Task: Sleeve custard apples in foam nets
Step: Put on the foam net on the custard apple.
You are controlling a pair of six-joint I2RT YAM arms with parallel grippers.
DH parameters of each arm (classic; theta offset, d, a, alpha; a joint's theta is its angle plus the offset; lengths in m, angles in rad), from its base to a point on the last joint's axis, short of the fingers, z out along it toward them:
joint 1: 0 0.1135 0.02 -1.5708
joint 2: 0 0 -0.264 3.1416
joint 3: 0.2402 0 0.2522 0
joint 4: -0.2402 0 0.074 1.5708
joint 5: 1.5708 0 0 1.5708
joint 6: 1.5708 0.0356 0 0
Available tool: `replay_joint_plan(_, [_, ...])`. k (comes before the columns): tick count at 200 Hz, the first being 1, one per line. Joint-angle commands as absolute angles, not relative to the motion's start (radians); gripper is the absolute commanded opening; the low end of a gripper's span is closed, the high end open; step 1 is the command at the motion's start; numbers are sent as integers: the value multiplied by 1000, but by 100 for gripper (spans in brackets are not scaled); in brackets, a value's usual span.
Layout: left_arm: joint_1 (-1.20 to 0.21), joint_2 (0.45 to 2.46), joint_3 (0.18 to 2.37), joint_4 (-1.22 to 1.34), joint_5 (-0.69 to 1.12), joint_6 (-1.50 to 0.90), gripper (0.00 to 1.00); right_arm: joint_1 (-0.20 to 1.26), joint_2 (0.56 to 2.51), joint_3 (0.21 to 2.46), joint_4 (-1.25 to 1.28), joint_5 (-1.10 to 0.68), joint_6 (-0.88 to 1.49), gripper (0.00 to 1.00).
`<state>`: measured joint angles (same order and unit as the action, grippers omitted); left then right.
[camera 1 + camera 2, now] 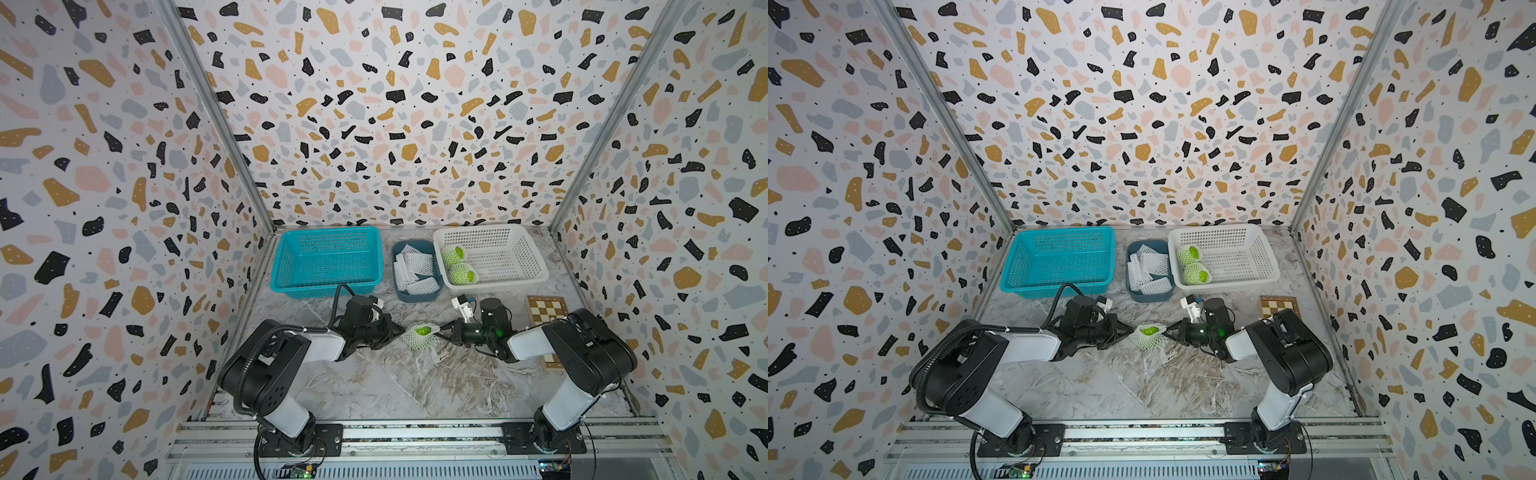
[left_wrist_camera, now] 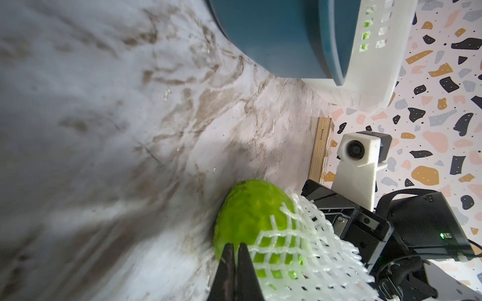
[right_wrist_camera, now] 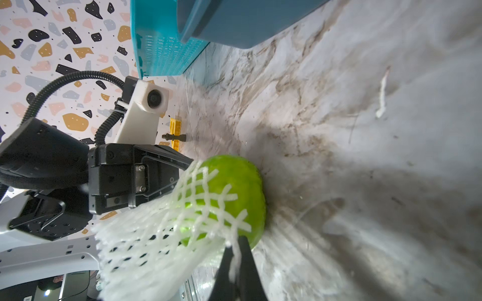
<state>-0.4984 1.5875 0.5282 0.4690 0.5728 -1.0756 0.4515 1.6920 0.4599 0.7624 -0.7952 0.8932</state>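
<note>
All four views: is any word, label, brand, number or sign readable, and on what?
None readable. The teal basket, white basket, blue tub and checkered board show no print; any marking on the circuit board at the front rail is too small to read.

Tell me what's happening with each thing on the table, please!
Bright green bumpy custard apple: on the table, half sleeved.
White foam mesh net: stretched part-way over that fruit.
Left claw: shut on the net.
Right claw: shut on the net.
White perforated plastic basket: holds two netted fruits.
Turquoise plastic basket: empty.
Dark blue tub: holds spare nets.
</note>
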Motion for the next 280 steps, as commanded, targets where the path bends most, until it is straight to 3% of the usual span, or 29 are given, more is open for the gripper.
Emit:
replay_joint_plan(1, [-499, 1549, 553, 492, 558, -1060, 0, 445, 1641, 490, 758, -794, 894, 0])
replay_joint_plan(221, [-501, 1608, 505, 526, 564, -1018, 0, 473, 1738, 509, 687, -752, 835, 0])
replay_joint_plan(280, [-526, 1611, 537, 423, 533, -953, 0, 492, 1767, 535, 652, -711, 806, 0])
